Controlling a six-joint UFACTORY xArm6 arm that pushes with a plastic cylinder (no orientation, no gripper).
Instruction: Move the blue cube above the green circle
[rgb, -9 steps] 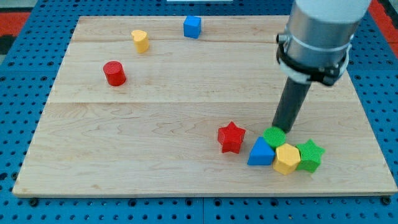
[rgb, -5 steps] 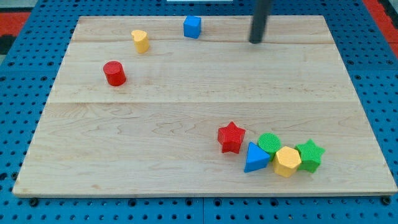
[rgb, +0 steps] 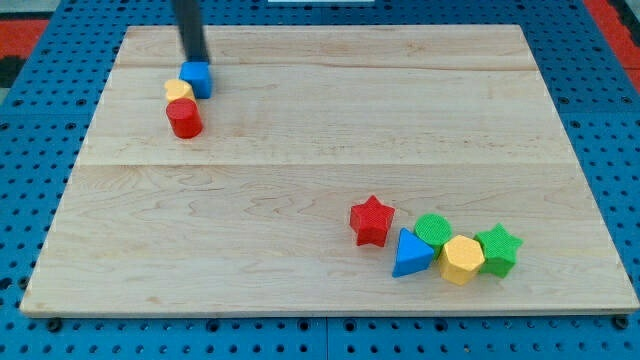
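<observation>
The blue cube (rgb: 197, 78) sits near the view's top left of the wooden board (rgb: 300, 250). It touches a yellow block (rgb: 178, 91) on its lower left. My tip (rgb: 195, 60) stands just above the blue cube, touching or almost touching its top edge. The green circle (rgb: 433, 229) lies far away at the view's bottom right, in a row of blocks.
A red cylinder (rgb: 184, 117) sits just below the yellow block. Beside the green circle are a red star (rgb: 372, 220), a blue triangle (rgb: 411, 253), a yellow hexagon (rgb: 462, 259) and a green star (rgb: 498, 249).
My tip swept from the top middle to the top left. The blue cube slid left and down from the top centre. The yellow block was pushed down onto the red cylinder.
</observation>
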